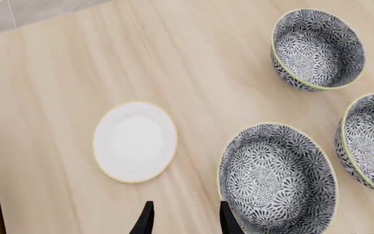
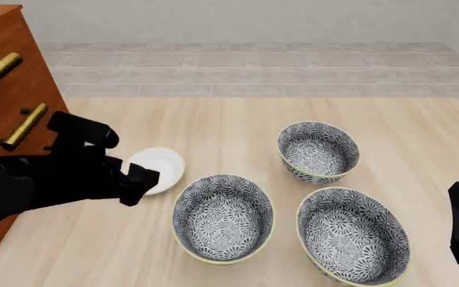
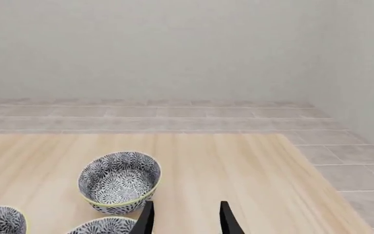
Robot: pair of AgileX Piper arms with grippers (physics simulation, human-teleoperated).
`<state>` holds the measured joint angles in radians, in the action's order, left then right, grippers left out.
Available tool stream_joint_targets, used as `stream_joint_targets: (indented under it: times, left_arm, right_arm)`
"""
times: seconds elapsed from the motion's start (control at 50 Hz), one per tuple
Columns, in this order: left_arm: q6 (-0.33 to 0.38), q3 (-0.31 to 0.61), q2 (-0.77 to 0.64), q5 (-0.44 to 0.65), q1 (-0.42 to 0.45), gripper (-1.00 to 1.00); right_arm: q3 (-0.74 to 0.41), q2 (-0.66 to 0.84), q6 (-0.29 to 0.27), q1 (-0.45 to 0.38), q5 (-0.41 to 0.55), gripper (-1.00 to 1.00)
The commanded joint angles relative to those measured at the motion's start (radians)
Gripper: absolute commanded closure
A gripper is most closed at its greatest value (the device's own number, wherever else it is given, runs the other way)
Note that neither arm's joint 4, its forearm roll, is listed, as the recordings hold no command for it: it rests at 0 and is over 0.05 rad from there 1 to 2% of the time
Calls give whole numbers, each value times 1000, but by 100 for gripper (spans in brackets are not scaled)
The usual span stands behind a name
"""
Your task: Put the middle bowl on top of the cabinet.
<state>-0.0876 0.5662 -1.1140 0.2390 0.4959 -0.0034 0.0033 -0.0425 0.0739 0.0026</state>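
Our left claw (image 2: 138, 182) hangs released between the white plate (image 2: 159, 167) and the middle bowl (image 2: 223, 217), which sits on the table (image 2: 213, 125) beside the cabinet (image 2: 10, 107); we risk nudging the neighbouring bowl (image 2: 355, 234).

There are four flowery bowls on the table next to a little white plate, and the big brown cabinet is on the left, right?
Not quite: the front view shows three flowery bowls, not four: one at the back, one front left and one front right. The rest holds: the little white plate lies beside them on the table, and the cabinet stands on the left.
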Motion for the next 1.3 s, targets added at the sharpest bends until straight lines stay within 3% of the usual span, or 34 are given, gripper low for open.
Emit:
stream_joint_targets:
  times: [0.02, 0.38, 0.74, 1.0, 1.3]
  left_arm:
    - [-75, 31, -62, 7, 48, -100]
    - [-212, 14, -93, 7, 103, -100]
    - [-271, -13, -182, -79, 144, -100]
    - [-301, 45, -305, -128, 160, -100]
    - [-322, -5, -319, -179, 168, -100]
  right_arm:
    - [2, 1, -2, 3, 2, -100]
    - [2, 16, -5, -3, -10, -100]
    - [1, 20, -1, -1, -17, -100]
    - [2, 17, -2, 0, -13, -100]
    - [2, 6, -2, -1, -2, -100]
